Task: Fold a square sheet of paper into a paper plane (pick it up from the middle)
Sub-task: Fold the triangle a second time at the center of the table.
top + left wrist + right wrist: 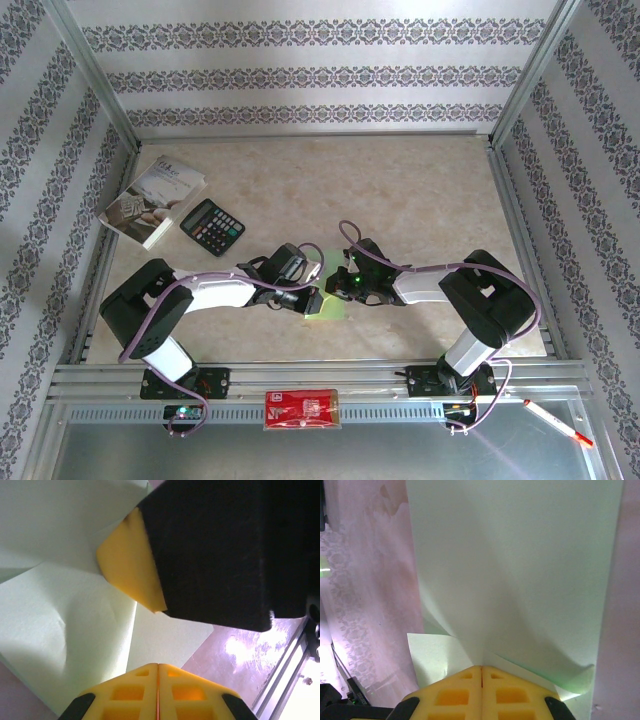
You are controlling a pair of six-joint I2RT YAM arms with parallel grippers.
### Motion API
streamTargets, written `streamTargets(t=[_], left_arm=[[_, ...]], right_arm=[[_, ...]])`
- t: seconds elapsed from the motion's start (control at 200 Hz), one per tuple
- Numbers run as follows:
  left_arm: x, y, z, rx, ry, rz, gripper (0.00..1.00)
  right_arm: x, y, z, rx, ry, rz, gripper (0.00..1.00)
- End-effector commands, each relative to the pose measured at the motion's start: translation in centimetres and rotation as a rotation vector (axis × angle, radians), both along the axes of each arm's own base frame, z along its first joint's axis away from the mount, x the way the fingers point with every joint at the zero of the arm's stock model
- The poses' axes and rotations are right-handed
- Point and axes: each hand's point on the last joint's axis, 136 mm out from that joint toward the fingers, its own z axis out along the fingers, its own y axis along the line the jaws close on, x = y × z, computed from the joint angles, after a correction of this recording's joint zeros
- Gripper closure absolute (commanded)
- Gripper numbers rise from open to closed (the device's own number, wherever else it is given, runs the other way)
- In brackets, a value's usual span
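Pinching the square sheet of paper (pixel 520 570) in the clenched right gripper (pixel 481 667) to lift a flap, seemingly steadying it with the tightly closed left gripper (pixel 158 665)

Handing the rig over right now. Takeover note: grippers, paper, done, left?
Left gripper: fingers shut, apparently pinching the square sheet of paper.
Right gripper: fingers shut on the same sheet, which bows away from them.
Sheet: held between both grippers near the middle of the table, buckled, partly lifted.
Done: sheet gripped.
Left: no dart shape yet; the folding remains.
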Motion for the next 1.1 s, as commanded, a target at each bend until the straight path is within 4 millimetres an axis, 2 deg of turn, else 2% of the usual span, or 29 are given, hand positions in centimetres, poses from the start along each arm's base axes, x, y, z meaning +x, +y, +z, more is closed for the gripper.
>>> streamTargets(t=[0.0,0.255,0.59,1.099], left_arm=[[0.1,0.1,-0.7,0.024,0.015,0.013,0.93],[-0.4,1.4,-2.6,0.109,0.049,0.014,0.96],[-2.2,3.2,-3.8,0.158,0.125,0.031,0.99],[-3.7,4.2,-4.1,0.107,0.244,0.082,1.0]], right_arm=[[-1.7,-2.2,-3.1,-0.104,0.078,-0.006,1.0],[-1.7,-2.3,-3.2,-0.106,0.078,-0.009,1.0],[-1.8,-2.6,-3.4,-0.116,0.08,-0.011,1.0],[-2.1,-3.0,-3.7,-0.132,0.088,-0.011,1.0]])
